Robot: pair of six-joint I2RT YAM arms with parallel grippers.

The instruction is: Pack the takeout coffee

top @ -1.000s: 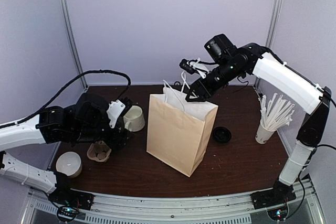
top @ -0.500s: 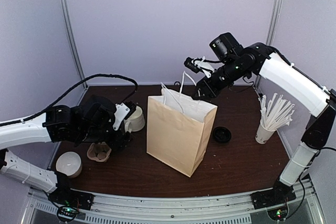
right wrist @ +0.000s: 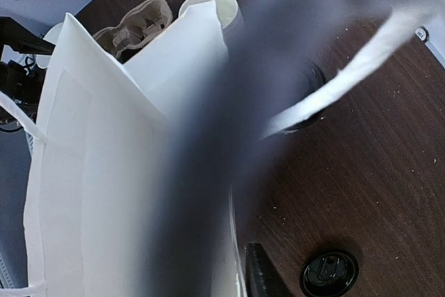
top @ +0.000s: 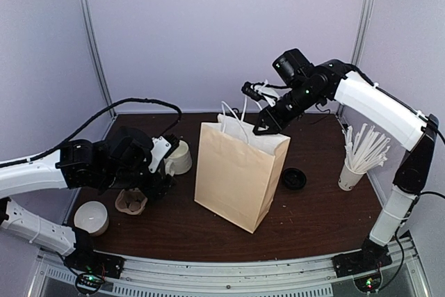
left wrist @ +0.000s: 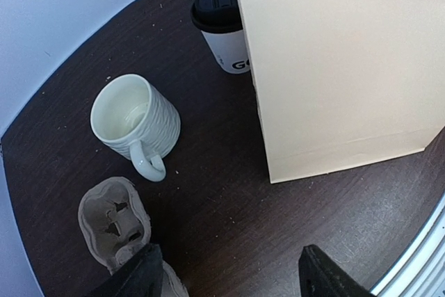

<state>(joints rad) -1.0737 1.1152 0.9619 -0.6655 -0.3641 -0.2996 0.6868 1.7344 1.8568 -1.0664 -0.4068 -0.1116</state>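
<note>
The takeout coffee (left wrist: 222, 27), a white paper cup with dark letters and a black lid, stands behind the left edge of the tan paper bag (left wrist: 348, 60) in the left wrist view. It is hidden behind the bag (top: 240, 172) in the top view. My left gripper (left wrist: 233, 279) is open and empty, high over the table in front of the bag's left corner; in the top view it (top: 158, 172) is left of the bag. My right gripper (top: 264, 124) is at the bag's top back rim. In the right wrist view it (right wrist: 233, 276) is closed on that rim (right wrist: 233, 227), with one finger (right wrist: 261, 276) outside.
A cream handled mug (left wrist: 135, 119) and a pulp cup carrier (left wrist: 115, 220) lie left of the bag. A white cup (top: 91, 217) stands front left. A loose black lid (top: 293, 179) lies right of the bag. A cup of straws (top: 354, 168) stands far right.
My right gripper rose and shifted right at the bag's rim, then dipped back; the bag's top and handles shifted slightly right. My left arm edged toward the bag, then held still.
</note>
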